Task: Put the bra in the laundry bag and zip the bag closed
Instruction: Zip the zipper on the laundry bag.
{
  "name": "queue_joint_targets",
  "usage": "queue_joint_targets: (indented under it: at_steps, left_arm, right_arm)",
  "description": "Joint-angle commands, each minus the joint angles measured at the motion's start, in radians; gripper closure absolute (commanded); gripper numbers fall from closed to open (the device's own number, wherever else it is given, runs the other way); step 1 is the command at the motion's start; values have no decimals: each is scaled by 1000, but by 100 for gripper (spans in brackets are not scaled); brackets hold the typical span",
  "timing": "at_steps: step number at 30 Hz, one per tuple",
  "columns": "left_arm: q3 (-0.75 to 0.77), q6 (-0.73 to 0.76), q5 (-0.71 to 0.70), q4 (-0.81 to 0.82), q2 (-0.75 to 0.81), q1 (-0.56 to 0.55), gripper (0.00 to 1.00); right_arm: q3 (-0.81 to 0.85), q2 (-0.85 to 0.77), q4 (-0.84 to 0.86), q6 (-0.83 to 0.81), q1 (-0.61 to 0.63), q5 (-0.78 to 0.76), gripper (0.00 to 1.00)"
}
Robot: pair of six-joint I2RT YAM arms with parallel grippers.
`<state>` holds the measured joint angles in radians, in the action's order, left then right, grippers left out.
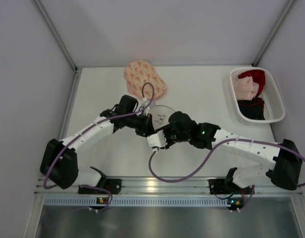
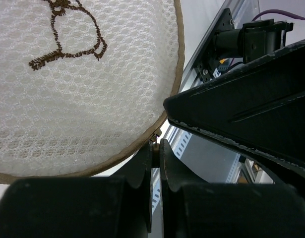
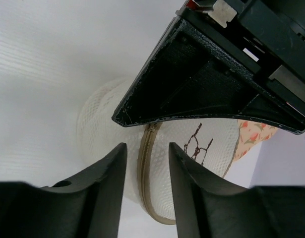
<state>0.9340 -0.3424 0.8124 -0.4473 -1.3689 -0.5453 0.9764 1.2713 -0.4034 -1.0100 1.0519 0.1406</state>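
White tabletop (image 1: 202,99) carries the mesh laundry bag (image 1: 161,115), the left gripper (image 2: 156,146) pinched tight on the zipper's pull tab at its brown rim, the right gripper (image 3: 147,148) half-spread astride the zipper (image 3: 141,183) just ahead, holding nothing, while a flat peach patterned cloth lies beyond both.
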Motion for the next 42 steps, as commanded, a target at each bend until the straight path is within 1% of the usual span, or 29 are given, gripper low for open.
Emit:
queue_joint_targets:
  at_steps: [1, 2, 3, 5, 6, 8, 9, 10, 16, 20, 24, 32, 37, 42]
  left_arm:
    - [37, -20, 36, 64, -2, -7, 100]
    - [37, -20, 34, 64, -2, -8, 100]
    - [35, -18, 36, 64, -1, -8, 100]
    - [29, -23, 34, 64, 5, -8, 100]
    - [28, -24, 36, 64, 5, -7, 100]
    - [26, -23, 37, 62, 7, -8, 100]
    - [26, -21, 36, 64, 8, -8, 100]
    - [25, -18, 33, 64, 10, -7, 100]
    - [-1, 11, 24, 64, 31, -2, 100]
    - [-29, 36, 18, 62, 33, 37, 100]
    - [-26, 75, 8, 62, 11, 70, 100]
    - [15, 239, -1, 16, -30, 157, 100]
    - [32, 333, 16, -14, -53, 194, 100]
    - [43, 358, 68, -16, -45, 191, 100]
  right_arm:
    - [25, 14, 80, 7, 17, -42, 64]
    - [24, 16, 86, 10, 19, -52, 68]
    - [22, 16, 86, 8, 17, -55, 76]
    - [15, 11, 92, 4, 17, -64, 80]
    - [13, 11, 89, 2, 17, -67, 86]
    - [8, 8, 84, -4, 16, -67, 92]
    - [5, 4, 84, -7, 14, -68, 98]
    - [-4, -1, 84, -12, 16, -70, 100]
    - [-50, -53, 81, -19, -6, -64, 100]
    - [-93, -102, 84, -56, -24, -59, 100]
    - [-130, -145, 84, -88, -47, -50, 100]
    - [-206, -210, 92, -165, -144, 4, 100]
    - [-237, -211, 121, -223, -208, 28, 100]
    - [-231, -165, 187, -262, -276, 30, 100]
